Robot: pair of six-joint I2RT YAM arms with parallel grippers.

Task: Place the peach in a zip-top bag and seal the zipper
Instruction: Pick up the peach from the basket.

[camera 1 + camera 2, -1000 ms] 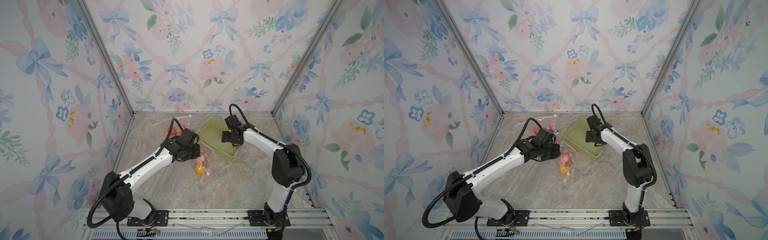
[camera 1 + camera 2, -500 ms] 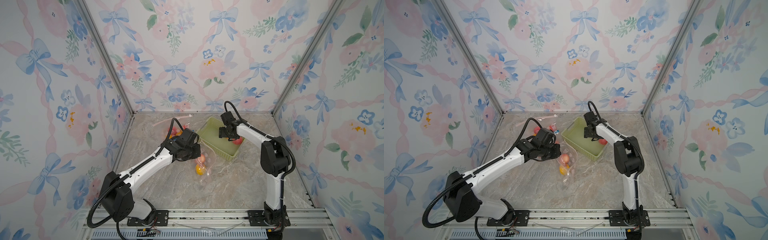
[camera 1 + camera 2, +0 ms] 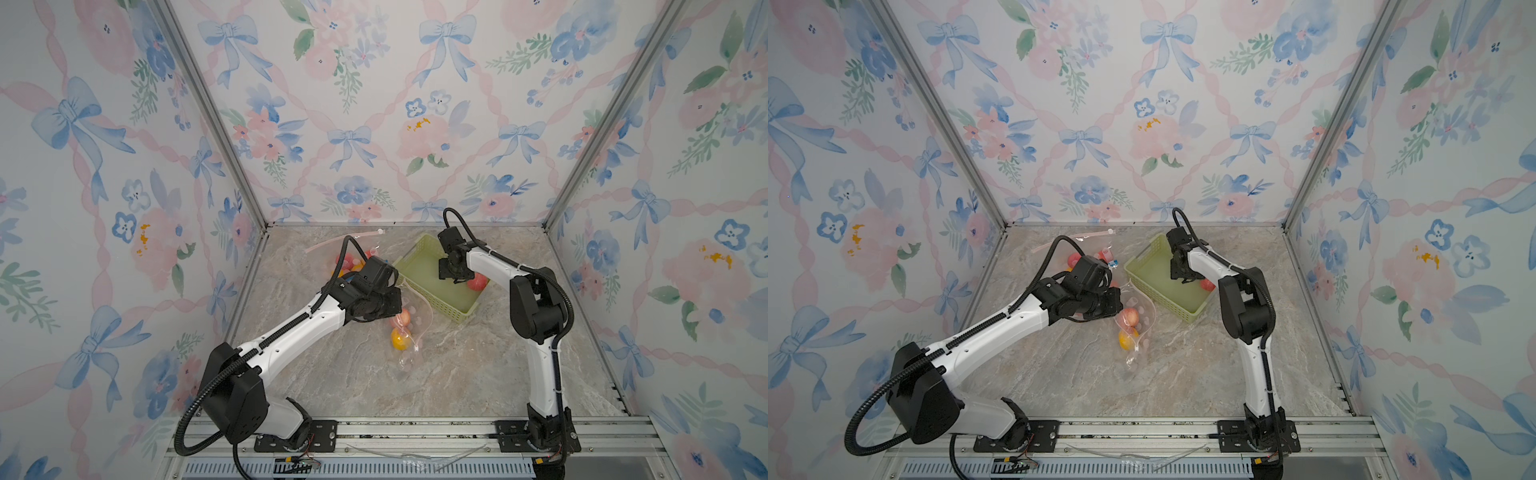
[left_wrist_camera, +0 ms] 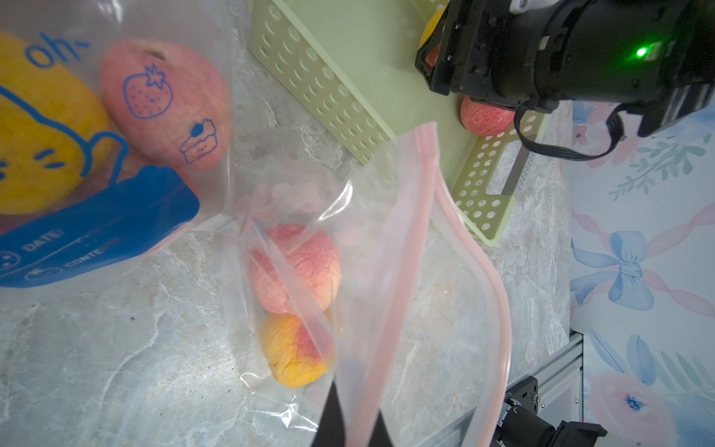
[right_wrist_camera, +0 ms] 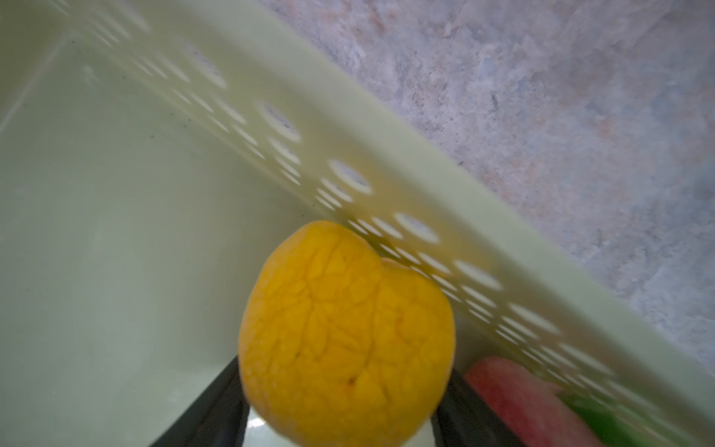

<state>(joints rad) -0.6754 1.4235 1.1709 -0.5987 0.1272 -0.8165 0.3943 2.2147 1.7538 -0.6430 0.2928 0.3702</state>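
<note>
My left gripper (image 4: 354, 422) is shut on the pink zipper edge of a clear zip-top bag (image 4: 410, 232) and holds its mouth up, as both top views show (image 3: 395, 303) (image 3: 1117, 305). Inside this bag lie a pink peach (image 4: 298, 267) and a yellow-orange peach (image 4: 290, 352). Down inside the green basket (image 3: 424, 278), my right gripper (image 3: 457, 276) (image 5: 340, 394) is shut on a yellow peach (image 5: 344, 329); both black fingers (image 5: 220, 406) press its sides. The top views hide this peach under the gripper.
A red peach (image 3: 478, 282) (image 5: 518, 391) lies in the basket beside the right gripper. Behind the left wrist sits a blue-printed bag (image 4: 96, 224) (image 3: 353, 262) full of fruit. Its pink zipper (image 3: 345, 243) lies near the back wall.
My right gripper has dropped lower into the basket and its jaws have narrowed onto the yellow peach. The left arm and its bag have stayed still.
</note>
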